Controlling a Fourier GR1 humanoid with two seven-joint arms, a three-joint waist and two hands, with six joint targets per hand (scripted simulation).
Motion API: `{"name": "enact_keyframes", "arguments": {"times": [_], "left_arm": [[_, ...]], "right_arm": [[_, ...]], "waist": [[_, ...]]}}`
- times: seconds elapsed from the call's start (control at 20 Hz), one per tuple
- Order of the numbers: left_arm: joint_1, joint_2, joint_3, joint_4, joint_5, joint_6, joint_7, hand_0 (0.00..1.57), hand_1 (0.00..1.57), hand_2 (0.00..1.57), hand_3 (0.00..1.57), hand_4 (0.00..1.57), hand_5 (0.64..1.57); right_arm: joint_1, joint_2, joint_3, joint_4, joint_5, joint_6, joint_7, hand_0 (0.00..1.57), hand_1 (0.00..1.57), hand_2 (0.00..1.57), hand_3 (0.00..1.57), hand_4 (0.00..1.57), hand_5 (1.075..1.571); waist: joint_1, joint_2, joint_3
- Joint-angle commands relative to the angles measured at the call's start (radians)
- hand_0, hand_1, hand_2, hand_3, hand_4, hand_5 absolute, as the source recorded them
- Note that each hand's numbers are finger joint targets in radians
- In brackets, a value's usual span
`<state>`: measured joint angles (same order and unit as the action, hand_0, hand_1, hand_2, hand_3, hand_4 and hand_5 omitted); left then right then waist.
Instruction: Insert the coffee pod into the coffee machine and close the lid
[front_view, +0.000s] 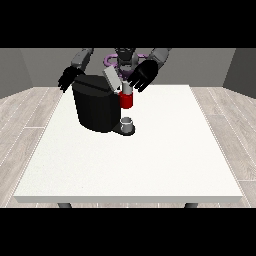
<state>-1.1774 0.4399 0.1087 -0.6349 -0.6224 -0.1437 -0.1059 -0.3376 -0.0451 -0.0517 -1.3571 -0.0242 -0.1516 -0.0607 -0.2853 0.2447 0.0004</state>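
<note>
- You have the black, boxy coffee machine (97, 107) at about 11 o'clock of the white desk (150, 165), its grey lid flap (112, 78) tilted up, so the slot is presumably open for loading.
- A small grey cup-shaped thing (127, 123) stands upright on the machine's base at its 3 o'clock side; it is not the coffee pod.
- A red thing at the machine (127, 100) sits just above it, long axis vertical.
- The robot hand at the view's right (142, 76) hovers at the lid with fingers spread, holding the grey coffee pod at the top of the red thing.
- The robot hand at the view's left (68, 78) hangs behind the machine, fingers relaxed, empty.
</note>
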Motion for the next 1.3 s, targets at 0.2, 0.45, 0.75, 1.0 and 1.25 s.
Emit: {"name": "enact_keyframes", "arguments": {"times": [0.2,0.45,0.75,1.0,1.25], "left_arm": [[0.051,-0.073,-0.037,-0.023,-0.025,0.018,-0.015,1.19,1.19,1.26,1.20,0.49,1.571],[0.035,-0.010,-0.007,0.004,-0.015,-0.016,-0.046,1.19,1.19,1.27,1.20,0.51,1.571],[-0.022,-0.021,-0.003,0.007,-0.027,-0.014,0.008,1.22,1.22,1.27,1.20,0.49,1.571],[0.008,-0.017,0.011,0.036,-0.021,-0.017,-0.019,1.22,1.22,1.27,1.17,0.48,1.571],[0.040,0.003,0.011,0.052,-0.035,-0.010,-0.049,1.16,1.16,1.19,1.06,0.46,1.571]], "right_arm": [[0.015,-0.007,-0.044,0.048,-0.024,-0.002,-0.045,0.00,0.00,0.00,0.00,0.51,1.571],[0.026,-0.003,-0.042,0.023,-0.025,-0.006,-0.061,0.00,0.00,0.00,0.00,0.48,1.571],[-0.005,-0.010,-0.047,0.052,-0.038,0.018,-0.075,0.00,0.00,0.00,0.00,0.45,1.571],[0.017,0.043,0.008,-0.010,0.003,-0.048,-0.024,0.00,0.00,0.00,0.00,0.44,1.571],[0.036,0.008,0.013,-0.049,0.009,-0.032,0.038,0.00,0.00,0.00,0.00,0.42,1.571]], "waist": [[0.052,-0.027,0.0000],[0.039,0.002,0.0000],[0.022,0.034,0.0002],[0.009,0.021,-0.0004],[-0.011,0.017,-0.0006]]}}
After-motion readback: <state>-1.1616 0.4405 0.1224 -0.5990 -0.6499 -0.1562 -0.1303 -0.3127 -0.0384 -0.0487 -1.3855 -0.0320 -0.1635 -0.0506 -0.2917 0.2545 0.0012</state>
